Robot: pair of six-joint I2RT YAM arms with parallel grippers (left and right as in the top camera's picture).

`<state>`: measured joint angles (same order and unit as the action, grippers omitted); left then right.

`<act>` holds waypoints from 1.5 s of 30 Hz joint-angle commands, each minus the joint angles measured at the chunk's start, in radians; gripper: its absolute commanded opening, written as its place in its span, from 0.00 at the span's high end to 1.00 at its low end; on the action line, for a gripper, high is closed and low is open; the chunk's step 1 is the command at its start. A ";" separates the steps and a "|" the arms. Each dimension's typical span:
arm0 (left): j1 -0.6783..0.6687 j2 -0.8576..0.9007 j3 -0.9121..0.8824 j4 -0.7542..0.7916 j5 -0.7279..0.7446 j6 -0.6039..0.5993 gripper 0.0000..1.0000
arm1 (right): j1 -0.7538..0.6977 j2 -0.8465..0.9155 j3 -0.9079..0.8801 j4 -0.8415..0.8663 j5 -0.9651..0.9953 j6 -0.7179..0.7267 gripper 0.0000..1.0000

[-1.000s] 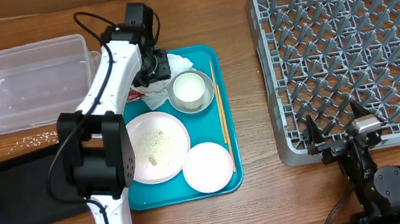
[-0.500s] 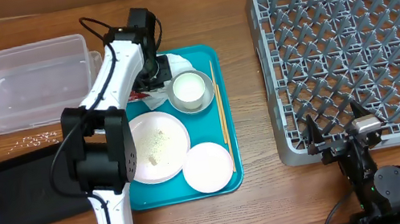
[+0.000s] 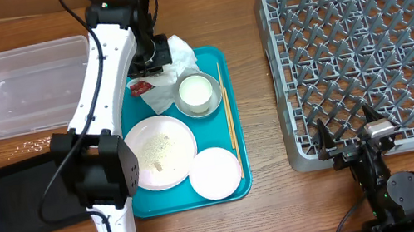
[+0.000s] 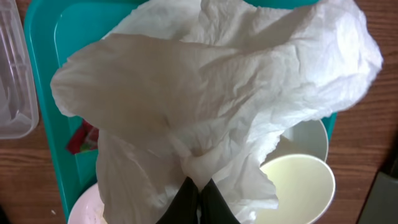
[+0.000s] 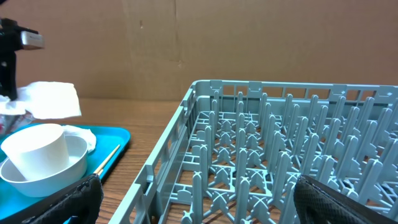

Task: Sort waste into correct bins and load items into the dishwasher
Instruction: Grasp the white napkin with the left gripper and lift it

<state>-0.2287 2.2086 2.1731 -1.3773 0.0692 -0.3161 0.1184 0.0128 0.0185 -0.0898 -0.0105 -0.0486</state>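
Wood-grain tabletop point(image 3: 240, 9) runs under everything, with a plain brown board behind it in the right wrist view. At the far end of the teal tray point(image 3: 209, 52) the crumpled white napkin point(image 3: 168, 62) is pinched in the left gripper point(image 4: 199, 198), whose dark fingertips are pressed together on a fold of the paper while the rest of it billows out over the tray. Whether its trailing edge touches the tray cannot be told. Just beside the napkin, on the tray's left side, lies the red wrapper point(image 3: 141, 87). To the napkin's right a white cup point(image 3: 196, 92) stands inside the bowl point(image 5: 71, 165). Nearer on the tray sits the large plate point(image 3: 164, 150) strewn with pale crumbs point(image 3: 160, 147), and next to it the small plate point(image 3: 216, 172). The chopsticks point(image 3: 228, 108) lie along the tray's right rim. Left of the tray are the clear tub point(image 3: 25, 87) and, nearer, the black tray point(image 3: 18, 198), with a few loose grains between them. Well to the right stands the grey dish rack point(image 3: 372, 46). At its near edge the right gripper point(image 3: 349, 136) waits with its fingers spread wide apart, holding nothing.
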 commanded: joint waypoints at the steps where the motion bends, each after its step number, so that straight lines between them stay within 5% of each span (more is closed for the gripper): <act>1: 0.000 -0.019 0.016 -0.026 0.016 -0.006 0.96 | -0.003 -0.010 -0.010 0.006 0.010 -0.001 0.00; 11: 0.000 -0.017 -0.017 0.053 -0.204 -0.053 0.96 | -0.003 -0.010 -0.010 0.006 0.010 -0.001 0.00; 17: 0.000 -0.017 -0.121 0.185 -0.204 -0.098 0.96 | -0.003 -0.010 -0.010 0.006 0.010 -0.001 0.00; 25: 0.000 -0.017 -0.244 0.179 -0.198 -0.150 0.96 | -0.003 -0.010 -0.010 0.005 0.010 -0.001 0.00; 31: 0.000 -0.017 -0.249 0.173 -0.167 -0.147 0.81 | -0.003 -0.010 -0.010 0.006 0.010 -0.001 0.00; 35: 0.000 -0.017 -0.225 0.171 -0.123 -0.101 0.96 | -0.003 -0.010 -0.010 0.006 0.010 -0.001 0.00; 41: 0.000 -0.017 -0.160 0.129 -0.087 -0.099 0.96 | -0.003 -0.010 -0.010 0.006 0.010 -0.001 0.00; 45: 0.000 -0.017 -0.133 0.103 -0.087 -0.100 0.80 | -0.003 -0.010 -0.010 0.006 0.010 -0.001 0.00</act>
<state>-0.2287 2.2066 2.0045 -1.2652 -0.0360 -0.4225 0.1184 0.0128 0.0185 -0.0898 -0.0101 -0.0486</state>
